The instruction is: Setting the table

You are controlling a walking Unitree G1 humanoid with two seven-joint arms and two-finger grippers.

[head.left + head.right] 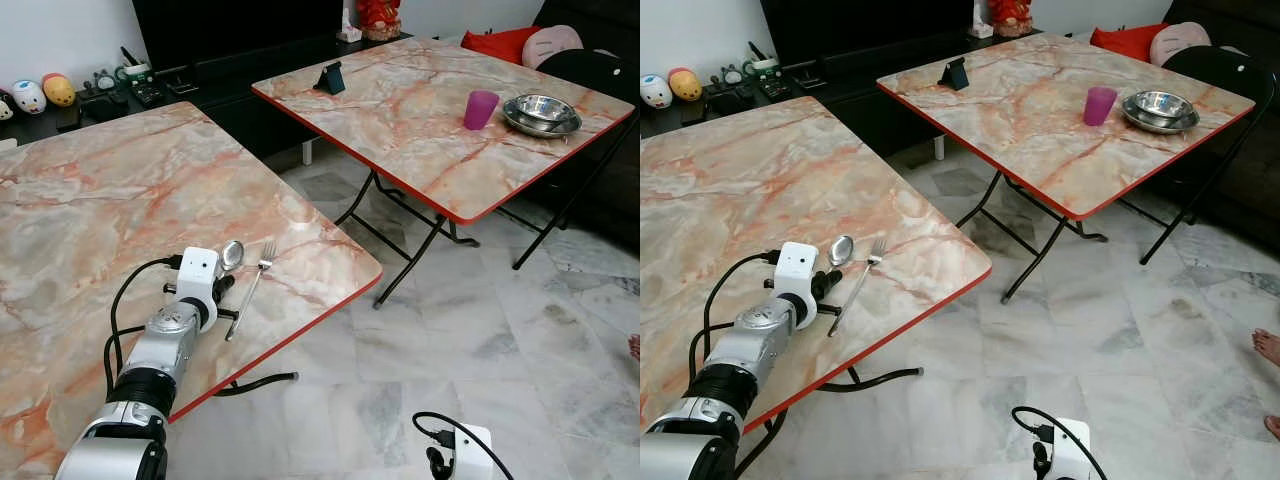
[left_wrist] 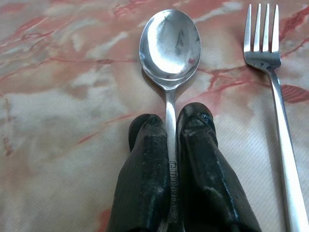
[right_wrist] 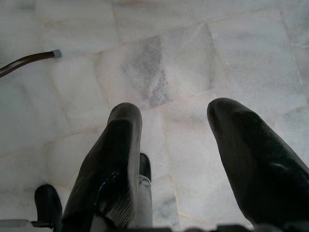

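lower left of the frame: the left gripper [image 2: 171, 140] had its jaws clamped on the spoon [image 2: 170, 46] handle, bowl pointing straight ahead, lying on the marble surface [image 1: 120, 200]. the fork [image 2: 270, 72] lay parallel just beside it. the right gripper [image 3: 193, 159] hung with jaws apart over the floor.

A shiny steel spoon [image 2: 170, 46] lies bowl-up on the marble counter [image 1: 120, 200], just beside a parallel steel fork [image 2: 270, 67].

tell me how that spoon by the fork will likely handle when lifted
Probably stiff: the spoon looks like polished metal. Likely slippery, and the left gripper pinches only its thin handle, so the bowl end may swing. Lying beside the fork, it should not roll.
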